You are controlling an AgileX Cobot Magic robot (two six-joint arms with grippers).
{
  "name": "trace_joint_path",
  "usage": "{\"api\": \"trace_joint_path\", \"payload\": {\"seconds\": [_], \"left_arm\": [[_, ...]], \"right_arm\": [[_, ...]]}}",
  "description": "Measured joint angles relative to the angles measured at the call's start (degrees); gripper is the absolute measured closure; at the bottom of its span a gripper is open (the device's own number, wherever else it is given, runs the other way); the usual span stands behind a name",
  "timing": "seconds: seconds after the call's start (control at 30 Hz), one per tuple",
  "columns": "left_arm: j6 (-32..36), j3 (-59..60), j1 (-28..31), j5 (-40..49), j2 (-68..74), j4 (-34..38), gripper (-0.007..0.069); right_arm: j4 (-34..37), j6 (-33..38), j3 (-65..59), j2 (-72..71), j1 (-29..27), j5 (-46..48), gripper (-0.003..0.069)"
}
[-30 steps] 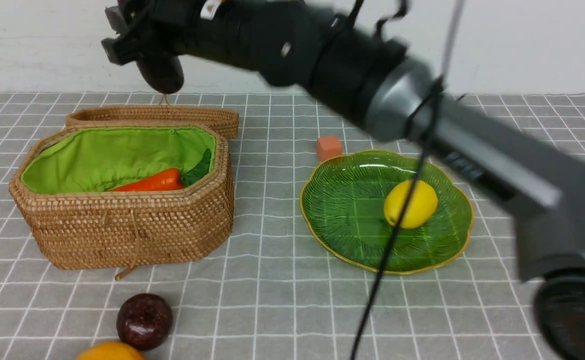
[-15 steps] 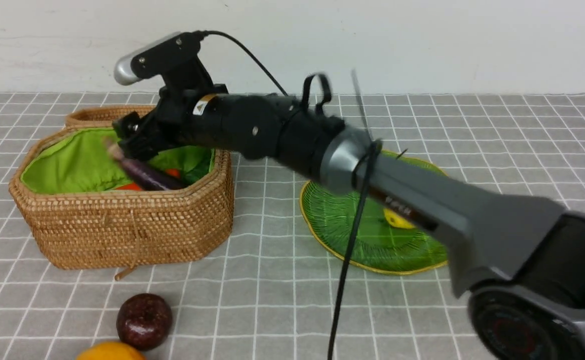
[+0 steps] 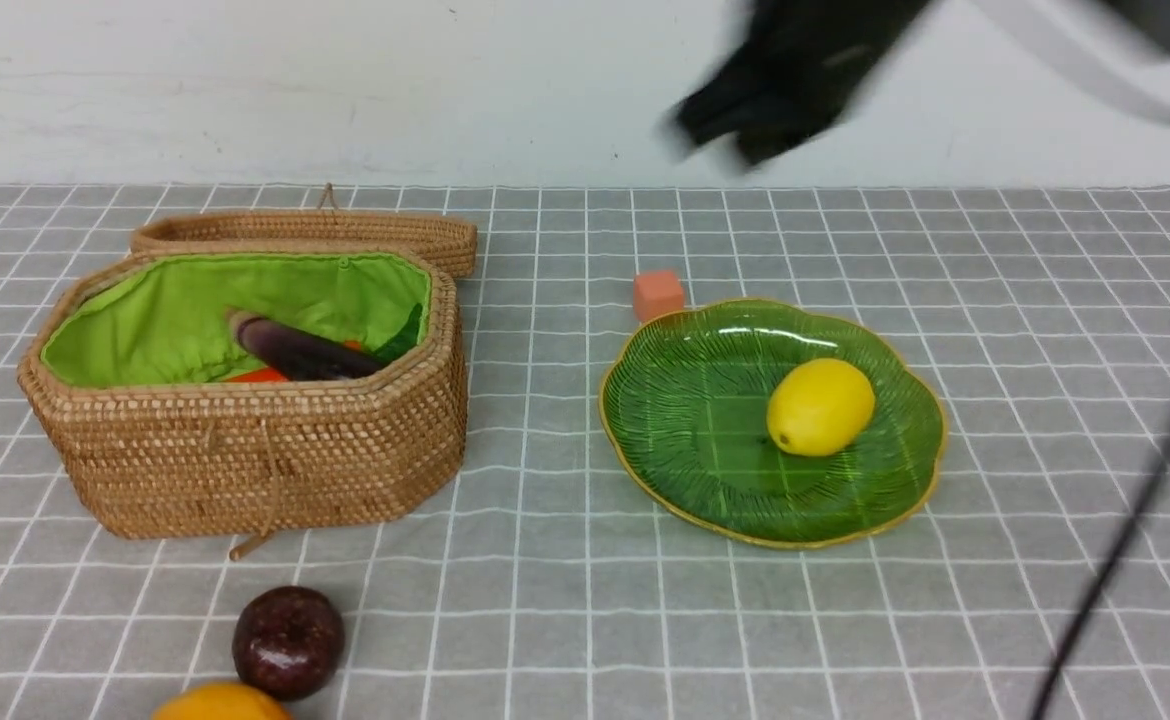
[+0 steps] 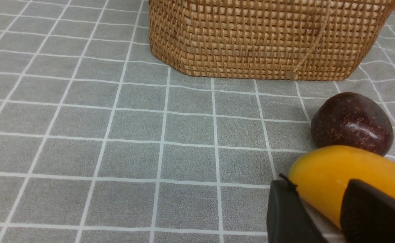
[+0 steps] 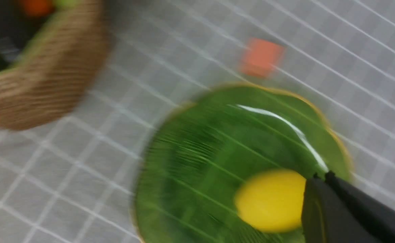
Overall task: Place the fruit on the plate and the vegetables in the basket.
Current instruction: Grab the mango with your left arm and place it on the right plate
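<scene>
The woven basket (image 3: 245, 470) holds two vegetables, a dark purple eggplant (image 3: 300, 350) lying over an orange carrot (image 3: 257, 376). On the green plate (image 3: 705, 430) rests a yellow lemon (image 3: 820, 407). A maroon fruit (image 3: 288, 640) and an orange-yellow mango-like fruit (image 3: 220, 703) lie on the cloth in front of the basket. My left gripper (image 4: 319, 189) sits low with its jaws apart around the near side of the mango-like fruit (image 4: 339, 175); cloth shows between one finger and it. My right gripper (image 5: 321, 175) is shut and empty, blurred, high above the plate (image 5: 201, 162).
The basket's lid (image 3: 305, 230) lies behind it. A small orange cube (image 3: 658, 295) sits just behind the plate. The right arm's black cable (image 3: 1125, 540) hangs down at the right. Grey checked cloth covers the table.
The right gripper lowered the eggplant into the basket, let it go, then swung up and to the right and shut. The left gripper stayed still.
</scene>
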State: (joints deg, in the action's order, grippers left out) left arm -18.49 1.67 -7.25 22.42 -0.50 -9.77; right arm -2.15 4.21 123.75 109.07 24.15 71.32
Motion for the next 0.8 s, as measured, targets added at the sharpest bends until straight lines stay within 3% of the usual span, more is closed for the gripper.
{"api": "trace_joint_path", "payload": {"seconds": [0.2,0.43,0.8], "left_arm": [[0.00,0.00,0.00,0.00,0.00,0.00,0.0386],[0.00,0.00,0.00,0.00,0.00,0.00,0.0386],[0.00,0.00,0.00,0.00,0.00,0.00,0.0386]], "right_arm": [[-1.61,-6.30,-18.64,-16.08,-2.96,-0.33,0.0676],[-5.19,-9.69,-48.39,-38.42,-3.04,-11.47,0.0675],[-5.42,-10.12,-67.53,-56.34,-3.04,-10.59,0.0668]]}}
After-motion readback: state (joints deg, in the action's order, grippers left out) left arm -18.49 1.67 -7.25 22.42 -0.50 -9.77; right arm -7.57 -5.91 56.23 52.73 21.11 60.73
